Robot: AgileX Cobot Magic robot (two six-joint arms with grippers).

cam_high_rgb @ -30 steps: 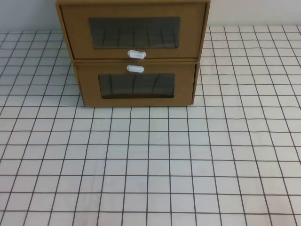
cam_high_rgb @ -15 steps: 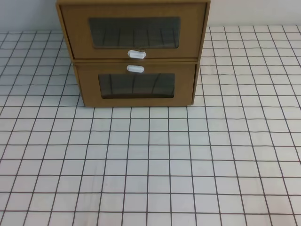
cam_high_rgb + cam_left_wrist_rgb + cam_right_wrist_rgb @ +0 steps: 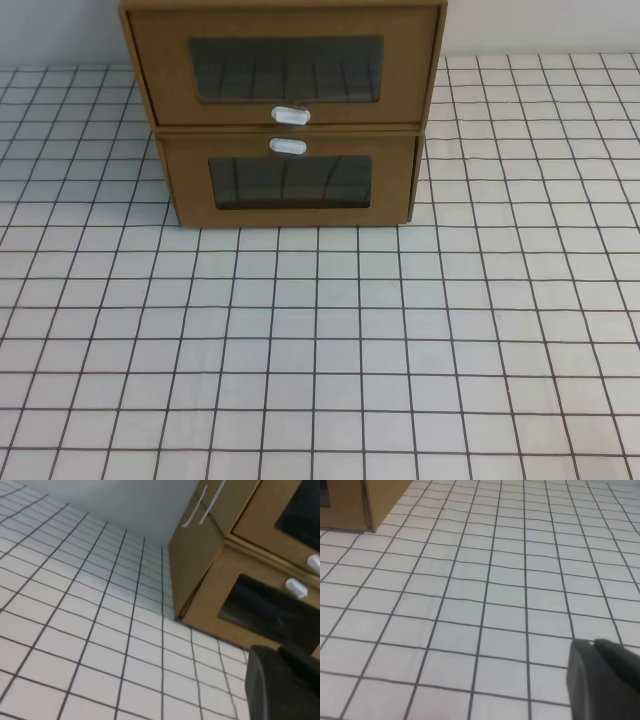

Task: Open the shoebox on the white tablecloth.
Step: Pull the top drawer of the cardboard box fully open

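Note:
Two brown cardboard boxes are stacked at the back of the white tablecloth [image 3: 350, 340]. The lower one, the shoebox [image 3: 290, 185], rests on the cloth, closed, with its white pull tab [image 3: 288, 147] above its window. Neither arm shows in the exterior view. In the left wrist view my left gripper [image 3: 276, 650] hangs low, short of the shoebox [image 3: 250, 605] and its tab [image 3: 296, 586], fingers together and holding nothing. In the right wrist view my right gripper [image 3: 593, 642] hovers shut over the bare cloth, and the box corner [image 3: 350, 505] lies far off at the upper left.
The upper box [image 3: 285, 65] overhangs the lower one at the front and carries its own white tab [image 3: 290, 116]. A pale wall [image 3: 125, 505] rises behind the boxes. The gridded cloth runs on to the left, the right and the near edge.

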